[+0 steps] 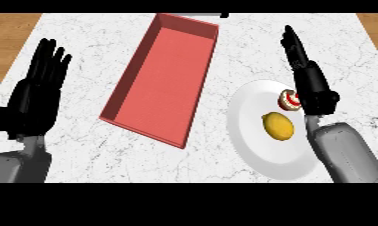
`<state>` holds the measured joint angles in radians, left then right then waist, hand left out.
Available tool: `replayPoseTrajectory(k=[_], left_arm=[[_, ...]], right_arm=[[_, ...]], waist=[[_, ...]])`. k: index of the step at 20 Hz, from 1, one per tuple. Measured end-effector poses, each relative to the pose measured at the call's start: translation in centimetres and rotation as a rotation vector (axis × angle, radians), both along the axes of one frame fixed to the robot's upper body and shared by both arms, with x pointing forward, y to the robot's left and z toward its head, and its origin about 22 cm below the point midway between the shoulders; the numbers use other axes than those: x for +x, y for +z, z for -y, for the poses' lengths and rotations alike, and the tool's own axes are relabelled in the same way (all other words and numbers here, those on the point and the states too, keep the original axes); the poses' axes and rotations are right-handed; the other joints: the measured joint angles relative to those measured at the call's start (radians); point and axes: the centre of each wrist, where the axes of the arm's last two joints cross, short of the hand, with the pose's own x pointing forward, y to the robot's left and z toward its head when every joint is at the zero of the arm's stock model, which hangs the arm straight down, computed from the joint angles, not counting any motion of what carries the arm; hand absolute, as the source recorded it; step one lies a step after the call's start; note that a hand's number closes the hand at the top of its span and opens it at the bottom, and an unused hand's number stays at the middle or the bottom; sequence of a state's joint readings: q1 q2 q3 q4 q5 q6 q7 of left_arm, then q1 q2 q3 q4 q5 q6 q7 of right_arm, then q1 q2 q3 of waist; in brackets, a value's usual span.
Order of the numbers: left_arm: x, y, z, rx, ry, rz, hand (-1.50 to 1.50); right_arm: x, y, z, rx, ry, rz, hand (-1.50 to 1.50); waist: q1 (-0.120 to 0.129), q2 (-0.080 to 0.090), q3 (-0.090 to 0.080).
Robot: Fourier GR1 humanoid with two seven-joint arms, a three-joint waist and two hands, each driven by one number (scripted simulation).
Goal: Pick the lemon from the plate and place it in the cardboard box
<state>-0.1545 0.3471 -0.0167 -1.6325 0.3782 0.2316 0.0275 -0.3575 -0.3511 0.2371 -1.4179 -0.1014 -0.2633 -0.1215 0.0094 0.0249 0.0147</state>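
Plainly nothing is done yet: the lemon (278,125) lies on the plate (247,137) at the right edge of the counter (88,35), apart from the box (159,80), and the right hand (310,80) is straight-fingered, holding nothing.

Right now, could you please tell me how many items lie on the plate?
2: the lemon near the plate's middle, and a small red-and-white item at its far edge beside the right hand, which may hide more.

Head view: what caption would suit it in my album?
Lemon on a white plate beside an open red box; right hand open by the plate's edge, left hand resting open at left.
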Motion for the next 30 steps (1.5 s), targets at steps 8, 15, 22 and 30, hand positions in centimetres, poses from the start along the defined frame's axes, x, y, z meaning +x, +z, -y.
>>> replayPoseTrajectory(k=[8,15,22,30], left_arm=[[-1.0,-1.9,-4.8,0.341,0.110,-0.176,0.00],[-1.7,-3.5,-6.7,0.514,0.156,-0.273,0.00],[-1.4,-4.9,-6.5,0.562,0.162,-0.300,0.00],[-0.5,-5.3,-5.7,0.581,0.152,-0.310,0.00]], right_arm=[[-0.1,0.8,0.1,-0.150,0.501,-0.028,-1.50],[-1.4,-3.3,5.7,-0.177,0.837,-0.055,-1.50],[0.3,-2.3,10.2,-0.283,0.839,0.020,-1.50],[2.9,0.6,10.5,-0.721,0.952,0.084,-1.50]], waist=[[0.035,-0.013,-0.010],[0.028,0.006,-0.006],[0.039,0.004,-0.007],[0.047,-0.004,-0.011]])
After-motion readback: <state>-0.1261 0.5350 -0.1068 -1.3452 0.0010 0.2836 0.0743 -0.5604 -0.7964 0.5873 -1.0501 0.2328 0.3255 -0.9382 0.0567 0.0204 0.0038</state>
